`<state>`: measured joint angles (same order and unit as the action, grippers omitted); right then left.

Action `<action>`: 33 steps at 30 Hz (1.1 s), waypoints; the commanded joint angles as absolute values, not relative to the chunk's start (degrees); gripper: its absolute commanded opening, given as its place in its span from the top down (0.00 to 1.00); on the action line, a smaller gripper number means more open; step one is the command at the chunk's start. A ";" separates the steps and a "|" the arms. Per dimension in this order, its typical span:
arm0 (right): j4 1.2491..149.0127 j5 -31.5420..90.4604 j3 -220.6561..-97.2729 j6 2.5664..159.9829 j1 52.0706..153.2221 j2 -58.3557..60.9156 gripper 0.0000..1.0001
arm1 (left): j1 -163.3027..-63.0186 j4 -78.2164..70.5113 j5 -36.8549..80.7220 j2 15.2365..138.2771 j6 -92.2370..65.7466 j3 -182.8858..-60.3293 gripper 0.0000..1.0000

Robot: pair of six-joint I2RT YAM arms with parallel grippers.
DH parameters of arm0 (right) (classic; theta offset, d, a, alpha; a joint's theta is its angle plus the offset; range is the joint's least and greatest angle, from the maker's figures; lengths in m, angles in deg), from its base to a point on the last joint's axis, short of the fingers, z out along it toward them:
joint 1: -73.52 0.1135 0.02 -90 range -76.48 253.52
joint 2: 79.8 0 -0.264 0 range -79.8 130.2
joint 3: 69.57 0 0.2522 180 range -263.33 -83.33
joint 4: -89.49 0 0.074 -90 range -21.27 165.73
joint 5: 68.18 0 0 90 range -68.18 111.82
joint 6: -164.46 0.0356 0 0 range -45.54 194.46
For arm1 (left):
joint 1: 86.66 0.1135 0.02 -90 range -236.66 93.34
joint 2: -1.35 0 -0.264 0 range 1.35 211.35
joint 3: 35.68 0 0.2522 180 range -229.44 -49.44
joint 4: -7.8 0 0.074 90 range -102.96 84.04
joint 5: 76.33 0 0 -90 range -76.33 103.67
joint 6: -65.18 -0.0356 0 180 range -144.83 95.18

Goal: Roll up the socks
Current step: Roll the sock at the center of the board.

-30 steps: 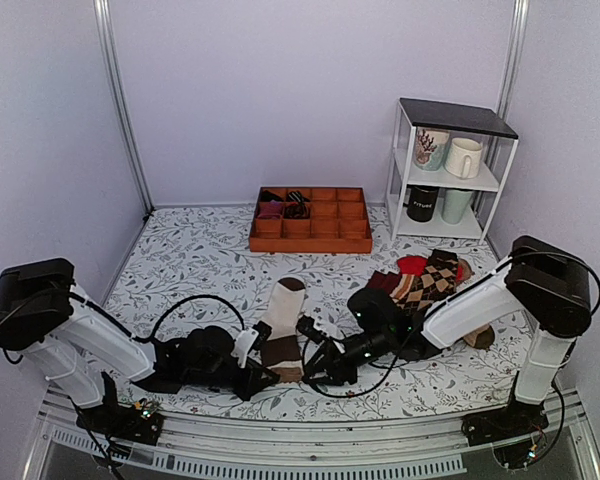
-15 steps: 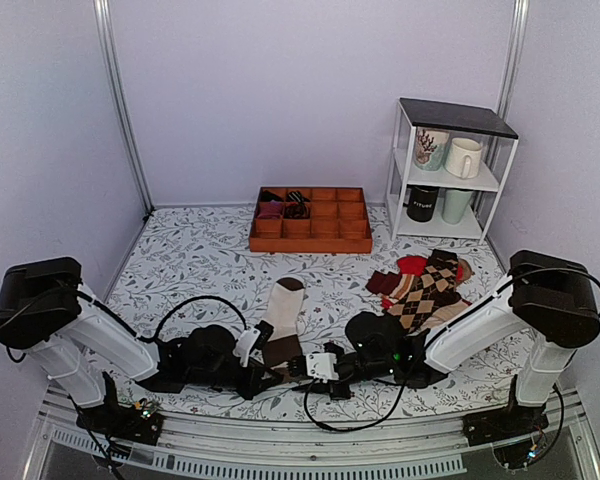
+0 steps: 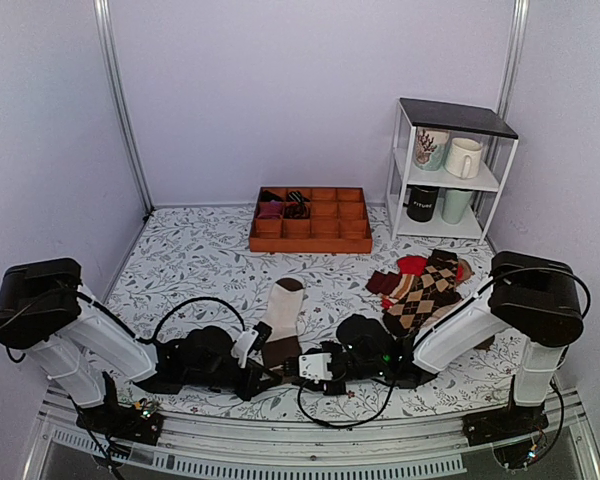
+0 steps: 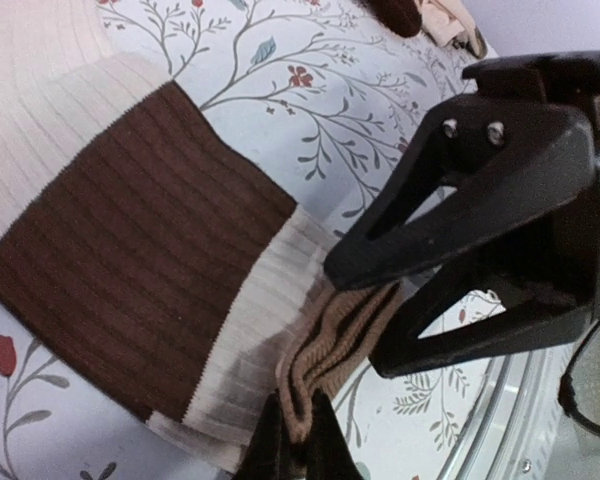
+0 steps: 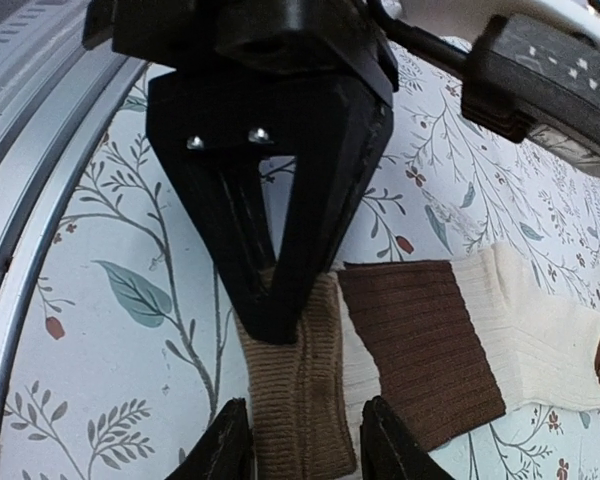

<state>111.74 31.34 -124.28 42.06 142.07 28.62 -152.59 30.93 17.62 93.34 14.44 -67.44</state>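
Both arms meet at the cuff of the socks.
The socks lie flat at 6 o'clock on the surface, toe toward 12. The left gripper, from 9 o'clock, is clamped on the tan cuff; the right gripper, from 3 o'clock, straddles it, jaws apart.

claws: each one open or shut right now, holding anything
Left claw: shut on the tan cuff of the socks.
Right claw: open, straddling that cuff.
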 commanded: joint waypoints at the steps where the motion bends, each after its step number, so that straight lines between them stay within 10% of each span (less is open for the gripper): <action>1: 111.19 31.18 -125.02 42.37 140.58 28.70 0.60 | -152.30 15.81 19.56 96.03 14.77 -63.76 1.00; 33: 109.74 37.23 -125.79 40.36 140.32 27.96 0.60 | -152.31 16.29 20.02 97.30 14.64 -63.75 1.00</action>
